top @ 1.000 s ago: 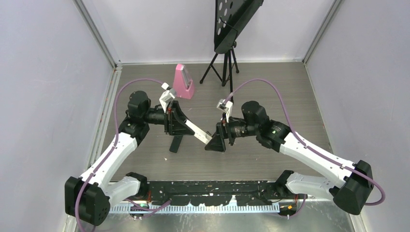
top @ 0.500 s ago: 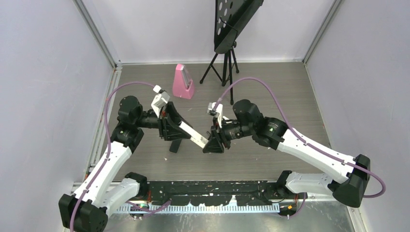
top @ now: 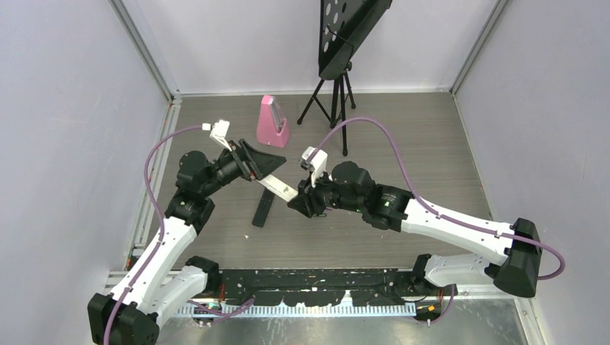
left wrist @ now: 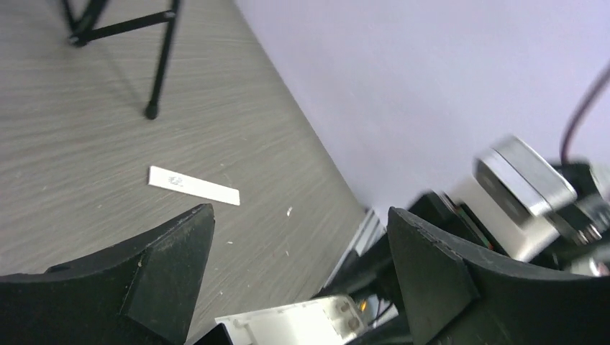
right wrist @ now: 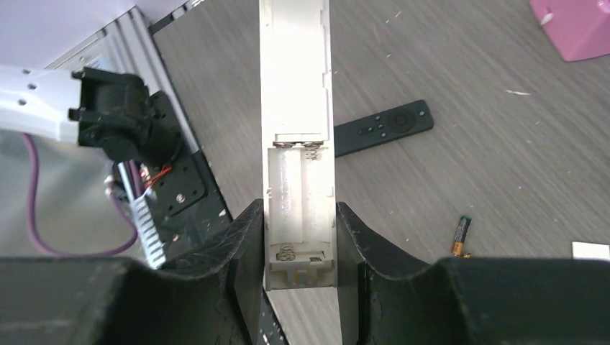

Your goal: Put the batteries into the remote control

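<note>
My right gripper [right wrist: 298,241] [top: 298,201] is shut on the end of a white remote [right wrist: 297,129] [top: 277,188], held above the table. Its back cover is off and the two-cell battery bay is empty, springs showing. My left gripper [left wrist: 298,244] [top: 260,164] is open at the remote's far end [left wrist: 288,323], with the jaws clear of it. The black remote control [right wrist: 385,128] [top: 263,209] lies face up on the table. One dark and gold battery [right wrist: 461,236] lies on the table to the right of my right fingers.
A flat white cover strip [left wrist: 193,186] lies on the grey wood-grain table [top: 403,144]. A pink metronome [top: 273,122] stands at the back. A black music stand on a tripod [top: 334,93] stands behind the arms. Pale walls enclose three sides.
My left gripper has opened, let go of the white remote and drawn back to the upper left. My right gripper has shut on the remote's other end and shifted left with it.
</note>
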Tool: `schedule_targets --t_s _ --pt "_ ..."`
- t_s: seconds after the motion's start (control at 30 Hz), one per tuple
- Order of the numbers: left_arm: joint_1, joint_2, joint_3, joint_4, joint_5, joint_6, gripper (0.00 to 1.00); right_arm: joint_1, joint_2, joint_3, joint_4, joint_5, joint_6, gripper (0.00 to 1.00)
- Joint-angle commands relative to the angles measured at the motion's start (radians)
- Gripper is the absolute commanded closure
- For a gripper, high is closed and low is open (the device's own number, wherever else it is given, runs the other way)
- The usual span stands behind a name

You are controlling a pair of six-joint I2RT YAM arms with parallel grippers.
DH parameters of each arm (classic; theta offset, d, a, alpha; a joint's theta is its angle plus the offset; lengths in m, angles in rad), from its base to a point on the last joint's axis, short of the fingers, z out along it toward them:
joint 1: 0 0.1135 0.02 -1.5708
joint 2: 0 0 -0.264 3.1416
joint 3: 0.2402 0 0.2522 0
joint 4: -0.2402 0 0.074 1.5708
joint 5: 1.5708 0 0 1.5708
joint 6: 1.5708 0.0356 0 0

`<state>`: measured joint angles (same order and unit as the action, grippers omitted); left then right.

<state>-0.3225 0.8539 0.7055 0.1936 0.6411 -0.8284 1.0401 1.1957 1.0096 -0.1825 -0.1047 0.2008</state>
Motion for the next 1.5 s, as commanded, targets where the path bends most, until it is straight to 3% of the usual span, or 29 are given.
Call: schedule_targets --t_s 0.0,0.3,0.47,0.5,0.63,0.83,0.97,1.03,1.07,1.13,1.2,1.37,1.47 --pt "-0.003 -0.010 -0.025 -0.014 -0.240 -0.183 0.08 -0.002 -0.008 -0.034 0.257 0.307 0.022 0.92" --pt "-0.001 0.020 0.062 -0.122 -0.343 -0.226 0.08 0.003 -0.011 -0.008 0.216 0.313 -0.009 0.93" --pt "-0.001 0.078 0.048 -0.043 -0.295 -0.328 0.15 0.003 0.020 0.006 0.251 0.298 -0.003 0.93" --pt "-0.001 0.097 0.050 -0.020 -0.276 -0.335 0.18 0.003 0.040 0.015 0.257 0.291 0.000 0.93" --pt "-0.001 0.154 0.082 -0.046 -0.240 -0.346 0.47 0.006 0.084 0.035 0.302 0.328 0.026 0.93" --pt "-0.001 0.159 0.041 0.012 -0.237 -0.399 0.62 0.006 0.144 0.067 0.304 0.351 0.068 0.93" --pt "-0.001 0.160 0.024 0.013 -0.222 -0.417 0.79 0.006 0.165 0.082 0.301 0.349 0.088 0.92" --pt "-0.001 0.170 0.021 0.028 -0.205 -0.408 0.93 0.006 0.172 0.098 0.278 0.319 0.092 0.82" --pt "-0.001 0.177 0.020 0.037 -0.197 -0.392 0.99 0.005 0.172 0.107 0.259 0.308 0.095 0.69" --pt "0.005 0.203 0.028 0.051 -0.162 -0.342 1.00 0.003 0.173 0.133 0.176 0.297 0.113 0.37" --pt "0.016 0.226 0.049 0.065 -0.109 -0.256 1.00 -0.006 0.164 0.157 0.070 0.280 0.133 0.23" --pt "0.032 0.239 0.086 -0.071 -0.100 0.061 1.00 -0.063 0.068 0.148 -0.141 0.229 0.228 0.21" --pt "0.043 0.215 0.071 -0.146 -0.151 0.152 1.00 -0.105 0.027 0.120 -0.250 0.217 0.289 0.31"
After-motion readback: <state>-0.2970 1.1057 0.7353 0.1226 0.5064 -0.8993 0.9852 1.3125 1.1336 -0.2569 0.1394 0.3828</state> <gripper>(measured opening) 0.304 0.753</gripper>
